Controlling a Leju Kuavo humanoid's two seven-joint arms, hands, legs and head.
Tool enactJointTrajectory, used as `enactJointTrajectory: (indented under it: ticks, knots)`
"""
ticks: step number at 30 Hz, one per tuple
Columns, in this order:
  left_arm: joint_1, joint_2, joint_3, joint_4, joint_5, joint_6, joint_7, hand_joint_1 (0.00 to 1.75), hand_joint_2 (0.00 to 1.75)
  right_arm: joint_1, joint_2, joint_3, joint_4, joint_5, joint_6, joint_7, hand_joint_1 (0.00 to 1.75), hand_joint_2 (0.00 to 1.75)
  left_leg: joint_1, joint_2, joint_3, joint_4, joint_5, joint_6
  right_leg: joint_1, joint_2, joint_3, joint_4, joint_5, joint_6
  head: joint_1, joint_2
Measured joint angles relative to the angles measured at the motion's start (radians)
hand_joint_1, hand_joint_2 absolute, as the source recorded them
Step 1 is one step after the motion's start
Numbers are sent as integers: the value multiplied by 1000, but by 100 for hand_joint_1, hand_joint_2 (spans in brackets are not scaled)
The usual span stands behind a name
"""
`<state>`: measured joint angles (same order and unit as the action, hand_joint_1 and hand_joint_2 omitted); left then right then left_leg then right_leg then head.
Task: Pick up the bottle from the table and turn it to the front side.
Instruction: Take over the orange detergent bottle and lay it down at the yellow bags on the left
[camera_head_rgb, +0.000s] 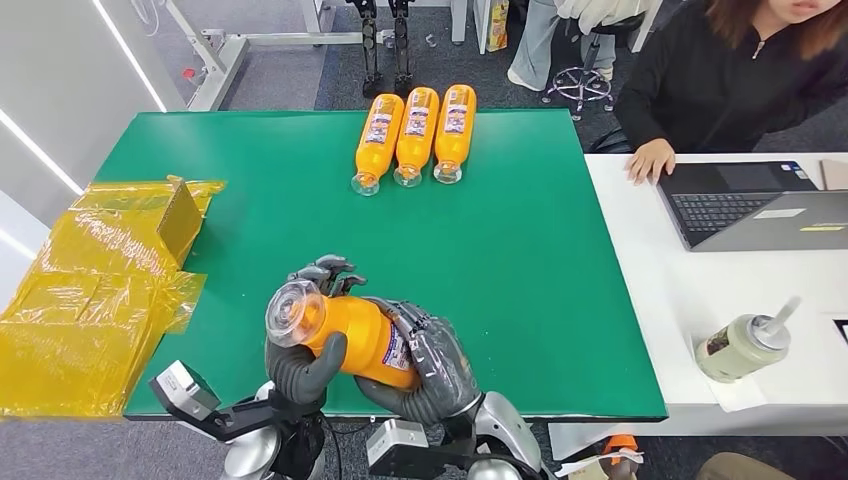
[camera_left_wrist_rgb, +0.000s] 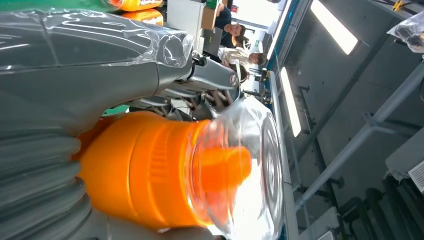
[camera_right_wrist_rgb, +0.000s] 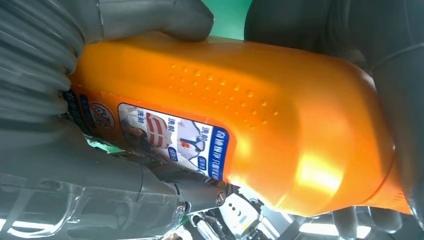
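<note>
Both hands hold the load, so check each in turn. From the head view, your left hand (camera_head_rgb: 305, 345) wraps the neck end of the orange plastic bottle with the clear domed cap (camera_head_rgb: 345, 335), fingers curled over it and thumb on its near side. Your right hand (camera_head_rgb: 435, 365) cups the lower body from below and behind. The bottle lies roughly level, raised off the green table mat (camera_head_rgb: 250, 170) near its front edge, cap pointing toward your left. Judge this two-handed support as the arrangement that lets one hand roll the bottle while the other steadies it.

Three more orange bottles (camera_head_rgb: 415, 135) lie side by side at the far edge of the mat, labels up. These likely show the target orientation. Crumpled yellow plastic wrap (camera_head_rgb: 95, 290) sits at the mat's left side. A seated person in black (camera_head_rgb: 730, 75) works at a laptop (camera_head_rgb: 760, 205) on the white desk beside the mat.

From the left wrist view, the clear cap (camera_left_wrist_rgb: 250, 165) projects past the hand, the orange neck held in its grey grip.

From the right wrist view, the blue and white label (camera_right_wrist_rgb: 170, 137) lies toward the palm side of the grip, partly covered. Expect further rotation before the label faces front.
</note>
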<state>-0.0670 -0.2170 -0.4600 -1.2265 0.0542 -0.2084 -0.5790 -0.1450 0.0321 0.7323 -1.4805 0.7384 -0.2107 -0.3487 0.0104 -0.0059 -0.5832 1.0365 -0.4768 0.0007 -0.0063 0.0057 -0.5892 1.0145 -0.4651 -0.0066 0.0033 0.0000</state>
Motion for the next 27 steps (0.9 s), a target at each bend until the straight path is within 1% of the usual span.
enactJointTrajectory:
  ticks: [6, 7, 10, 11, 18, 23, 25, 27]
  knots:
    - [-4, -5, 0, 11, 4, 8, -9, 175, 175, 12, 4, -16, -7, 19, 17, -1, 175, 175, 0, 0, 0, 0, 0, 0, 0, 0, 0, 0, 0, 0, 0, 0]
    - [-4, -5, 0, 12, 5, 10, -9, 175, 175, 13, 4, -17, -7, 19, 19, -3, 166, 175, 0, 0, 0, 0, 0, 0, 0, 0, 0, 0, 0, 0, 0, 0]
    - [-4, -5, 0, 12, 5, 16, -10, 175, 175, 14, 4, -19, -3, 20, 22, -9, 35, 175, 0, 0, 0, 0, 0, 0, 0, 0, 0, 0, 0, 0, 0, 0]
    - [-4, -5, 0, 12, 5, 18, -10, 175, 175, 14, 5, -19, -1, 20, 23, -13, 0, 175, 0, 0, 0, 0, 0, 0, 0, 0, 0, 0, 0, 0, 0, 0]
    - [-6, -5, 0, 20, 5, 24, -11, 175, 175, 25, 12, -19, 4, 35, 28, -26, 0, 175, 0, 0, 0, 0, 0, 0, 0, 0, 0, 0, 0, 0, 0, 0]
    - [-10, -5, 0, 21, 16, 25, -13, 175, 175, 40, 23, -26, -4, 33, -9, -37, 0, 175, 0, 0, 0, 0, 0, 0, 0, 0, 0, 0, 0, 0, 0, 0]
    - [-18, -6, 0, 25, 25, 28, -11, 175, 175, 51, 28, -31, -18, 22, -52, -70, 0, 175, 0, 0, 0, 0, 0, 0, 0, 0, 0, 0, 0, 0, 0, 0]
    - [-31, -6, 5, 39, 39, 43, -2, 175, 175, 60, 33, -32, -49, 5, -112, -136, 0, 175, 0, 0, 0, 0, 0, 0, 0, 0, 0, 0, 0, 0, 0, 0]
